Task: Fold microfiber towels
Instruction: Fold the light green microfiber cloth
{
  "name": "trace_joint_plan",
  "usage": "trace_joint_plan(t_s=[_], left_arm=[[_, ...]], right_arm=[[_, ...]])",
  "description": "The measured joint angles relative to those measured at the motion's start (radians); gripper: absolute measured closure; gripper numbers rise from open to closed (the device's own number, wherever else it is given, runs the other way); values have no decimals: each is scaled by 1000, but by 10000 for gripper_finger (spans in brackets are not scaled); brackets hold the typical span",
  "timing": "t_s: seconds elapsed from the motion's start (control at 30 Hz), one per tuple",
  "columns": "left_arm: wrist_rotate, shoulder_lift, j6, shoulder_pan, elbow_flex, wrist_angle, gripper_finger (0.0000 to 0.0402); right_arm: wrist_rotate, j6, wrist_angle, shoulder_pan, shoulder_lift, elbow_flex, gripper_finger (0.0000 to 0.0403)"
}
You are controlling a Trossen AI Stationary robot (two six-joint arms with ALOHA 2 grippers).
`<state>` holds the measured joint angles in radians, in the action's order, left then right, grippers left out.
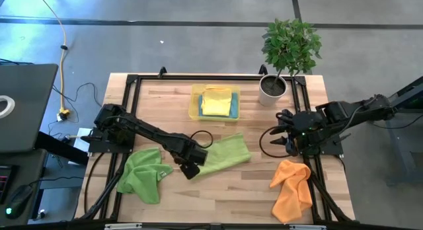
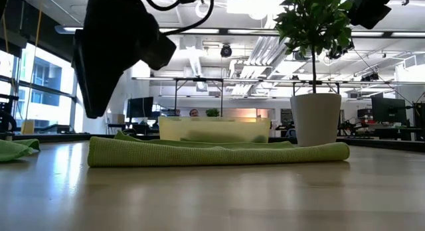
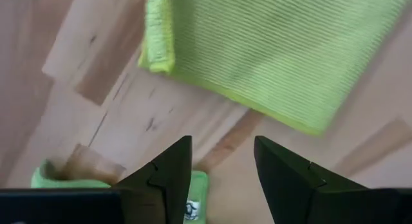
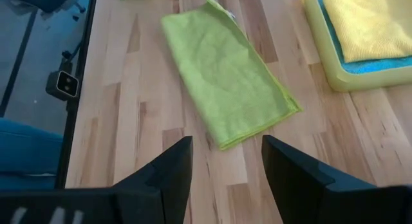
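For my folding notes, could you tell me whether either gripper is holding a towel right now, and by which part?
Nothing is held. The left gripper hangs open above the folded green towel; the right gripper waits open, empty, at the table's right.

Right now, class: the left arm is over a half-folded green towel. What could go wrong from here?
1. The left gripper, open at the folded green towel's end, might drag the fold askew.
2. The crumpled green towel lies close by and could be snagged.
3. The orange towel sits near the table edge and might slide off.

Potted plant (image 1: 285, 55) at table (image 1: 264, 190) corner — yellow tray (image 1: 195, 108) nearby.
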<state>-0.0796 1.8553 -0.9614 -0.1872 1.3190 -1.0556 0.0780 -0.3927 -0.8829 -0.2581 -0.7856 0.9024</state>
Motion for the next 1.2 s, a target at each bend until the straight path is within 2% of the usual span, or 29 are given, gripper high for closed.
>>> trace_joint_plan(t_s=[0.2,0.53,0.83,1.03,1.2], left_arm=[[8,0,-180,-39,-33,97,245],[147,0,-440,-48,-153,307,245],[242,0,-570,-51,-196,312,245],[256,6,-629,-54,-200,321,245],[278,2,-748,-78,-229,339,245]], right_arm=[[0,5,0,0,0,0,224],[0,1,0,0,0,0,224],[1,130,29,1,0,0,224],[1,119,56,1,0,0,224],[1,24,105,1,-1,0,224]])
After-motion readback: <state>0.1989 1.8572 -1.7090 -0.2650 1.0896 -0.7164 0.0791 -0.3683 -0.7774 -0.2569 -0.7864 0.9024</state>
